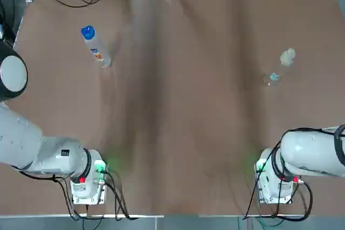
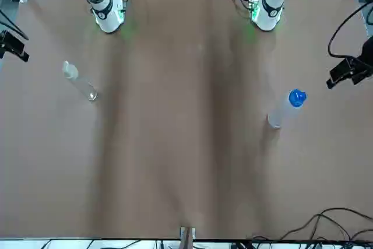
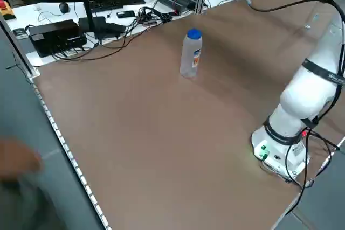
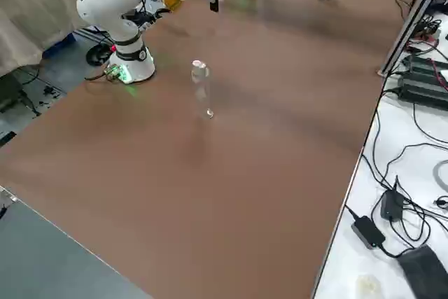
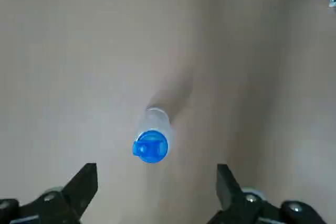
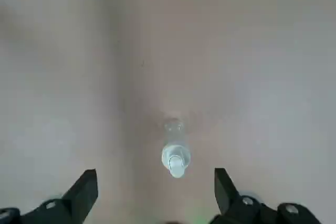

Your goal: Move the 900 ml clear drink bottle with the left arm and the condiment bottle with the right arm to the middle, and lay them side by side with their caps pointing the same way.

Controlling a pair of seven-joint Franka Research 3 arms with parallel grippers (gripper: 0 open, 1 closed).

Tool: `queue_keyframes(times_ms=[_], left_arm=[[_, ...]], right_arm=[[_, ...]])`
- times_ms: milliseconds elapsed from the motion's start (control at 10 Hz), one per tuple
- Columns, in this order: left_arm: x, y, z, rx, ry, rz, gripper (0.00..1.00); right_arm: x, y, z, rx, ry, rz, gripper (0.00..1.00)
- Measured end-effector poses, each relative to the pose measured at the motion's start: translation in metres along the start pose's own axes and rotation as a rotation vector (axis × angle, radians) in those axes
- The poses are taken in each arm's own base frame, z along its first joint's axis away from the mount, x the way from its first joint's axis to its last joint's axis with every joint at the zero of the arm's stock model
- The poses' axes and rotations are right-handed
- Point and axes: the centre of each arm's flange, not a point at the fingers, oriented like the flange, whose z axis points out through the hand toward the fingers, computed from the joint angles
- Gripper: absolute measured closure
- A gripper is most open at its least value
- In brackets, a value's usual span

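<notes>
Drink bottle [image 1: 98,52]: upright on table [image 1: 178,111], L half, far out from the bases [image 1: 86,187]; long axis vertical, blue cap [image 5: 151,146] up; much nearer L arm [image 1: 32,149].
Condiment bottle [image 1: 281,67]: upright too, R half, about as far out; clear, slim, pale cap [image 1: 288,55] up; much nearer R arm [image 1: 312,152].
L gripper [image 5: 156,174]: high over Drink bottle, looking down on the blue cap; fingers [image 5: 84,184] wide apart, holding nothing; cap in line w/ the gap between them, well below.
R gripper [image 6: 155,178]: same set-up over Condiment bottle; fingers [image 6: 224,184] wide apart, empty; pale cap in line w/ the gap, well below.
Key relation: end-on to the fingers in both cases, w/ only caps and shoulders facing up at the grippers; for a grasp on the body, prob. a drop past the cap first, fingers astride the vertical axis.
Middle: bare table between the two bottles; both well apart from it and from each other; nothing laid down yet.
Cap direction: not yet set, both caps up; to be matched once laid flat.
Hidden / poor: no grippers in top view; at front view's side edges only dark cut-off shapes, prob. the grippers. Height from fingers to caps hard to judge from wrist views. Condiment bottle nearly see-through, outline faint vs. table, base hard to make out. Label [image 3: 195,57] on Drink bottle seen only in part; fill level not readable.
</notes>
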Motion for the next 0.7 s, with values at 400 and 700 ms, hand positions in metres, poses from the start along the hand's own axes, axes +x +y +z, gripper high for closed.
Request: queue_keyframes(times_ms=[400, 700], left_arm=[[0.002, -0.004, 0.003, 0.002, -0.008, -0.009, 0.0], [0.019, -0.044, 0.038, 0.016, -0.074, -0.079, 0.0]], right_arm=[[0.0, 0.001, 0.009, 0.0, -0.022, 0.002, 0.02], [0.0, 0.003, 0.018, 0.0, -0.039, 0.005, 0.02]])
